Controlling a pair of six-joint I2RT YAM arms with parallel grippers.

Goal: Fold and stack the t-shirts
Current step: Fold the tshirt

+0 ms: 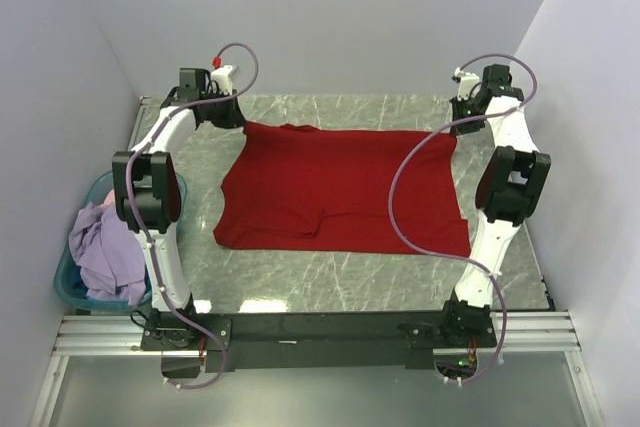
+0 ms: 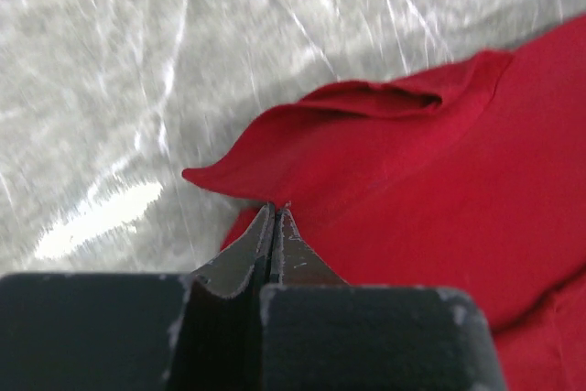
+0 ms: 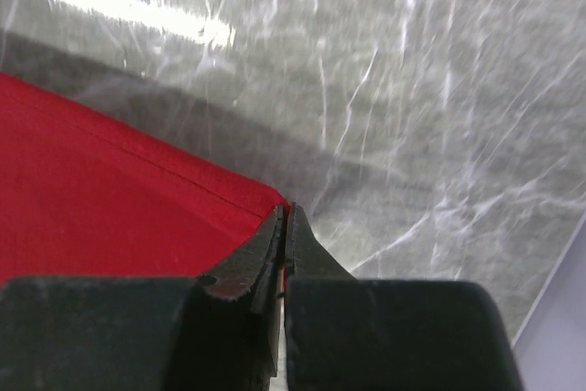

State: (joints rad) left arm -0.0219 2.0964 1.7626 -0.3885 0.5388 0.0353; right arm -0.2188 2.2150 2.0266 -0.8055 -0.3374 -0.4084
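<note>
A large red t-shirt (image 1: 340, 192) lies spread out on the marble table (image 1: 330, 282). My left gripper (image 1: 240, 119) is at its far left corner, jaws shut on the cloth edge, which rises in a small fold (image 2: 366, 103) off the table. My right gripper (image 1: 458, 125) is at the far right corner, shut on the tip of that hemmed corner (image 3: 261, 197). In the wrist views both grippers (image 2: 275, 207) (image 3: 286, 209) have their tips pressed together against the red cloth. A lavender t-shirt (image 1: 105, 247) lies crumpled in the basket at the left.
A translucent teal basket (image 1: 68, 292) sits off the table's left edge beside the left arm. Grey walls close in the back and both sides. Bare marble shows in front of the shirt and behind it (image 3: 412, 89).
</note>
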